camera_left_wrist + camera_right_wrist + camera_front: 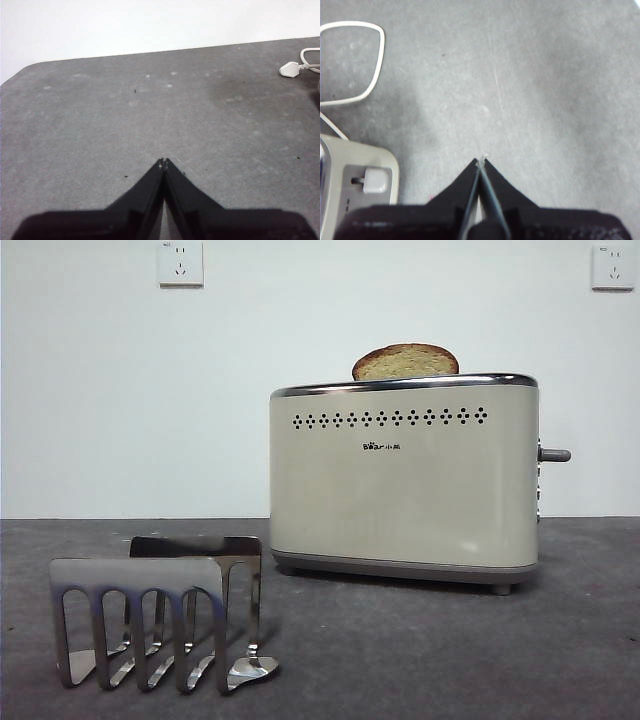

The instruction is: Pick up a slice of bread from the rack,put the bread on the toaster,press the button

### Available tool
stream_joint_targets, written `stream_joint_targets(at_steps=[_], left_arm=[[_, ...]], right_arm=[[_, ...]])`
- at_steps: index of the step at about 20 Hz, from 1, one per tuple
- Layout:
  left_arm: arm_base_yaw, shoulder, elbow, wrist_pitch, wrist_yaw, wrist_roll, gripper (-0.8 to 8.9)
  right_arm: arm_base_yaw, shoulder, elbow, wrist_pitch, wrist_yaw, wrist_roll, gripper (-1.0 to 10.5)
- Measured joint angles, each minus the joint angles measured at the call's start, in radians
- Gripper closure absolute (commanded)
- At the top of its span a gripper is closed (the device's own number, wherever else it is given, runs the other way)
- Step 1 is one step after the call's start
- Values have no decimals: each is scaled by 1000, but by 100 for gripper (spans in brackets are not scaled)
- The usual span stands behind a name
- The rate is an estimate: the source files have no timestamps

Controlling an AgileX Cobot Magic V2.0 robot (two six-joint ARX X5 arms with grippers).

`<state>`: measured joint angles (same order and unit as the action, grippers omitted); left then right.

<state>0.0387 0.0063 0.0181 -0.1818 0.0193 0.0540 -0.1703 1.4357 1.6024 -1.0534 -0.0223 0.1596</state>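
The slice of bread sits in the toaster at the upper centre of the front view, only its domed crust showing above the chrome rim, so the loading step looks done and pressing the button is what remains. That button juts from the toaster's narrow end at the right of the frame and appears to sit high in its travel, so I judge it not yet pressed. The rack stands empty in the lower left, well apart from the toaster. In the right wrist view the right gripper hangs over bare grey table with its jaws closed tip to tip and nothing between them; the toaster's end panel with the lever shows at the lower left corner of that picture, close by, and a white cable loops at the upper left. The likely trouble is a slip: closed, narrow tips could slide off the short knob, or a push off-axis could shove the toaster sideways. The left gripper, jaws likewise closed and empty, waits over open table, with a white plug at the far right edge.
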Motion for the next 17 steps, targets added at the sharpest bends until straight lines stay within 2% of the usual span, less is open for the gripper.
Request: stream_joint_targets(at_steps=[4, 15, 17], left_arm=[[0, 0, 0, 10, 1, -38, 816], [0, 0, 0, 10, 2, -40, 816], [0, 0, 0, 10, 2, -40, 816]], right_arm=[[0, 0, 0, 4, 0, 0, 946], [0, 0, 0, 7, 2, 0, 946], [0, -6, -2, 9, 27, 0, 946]])
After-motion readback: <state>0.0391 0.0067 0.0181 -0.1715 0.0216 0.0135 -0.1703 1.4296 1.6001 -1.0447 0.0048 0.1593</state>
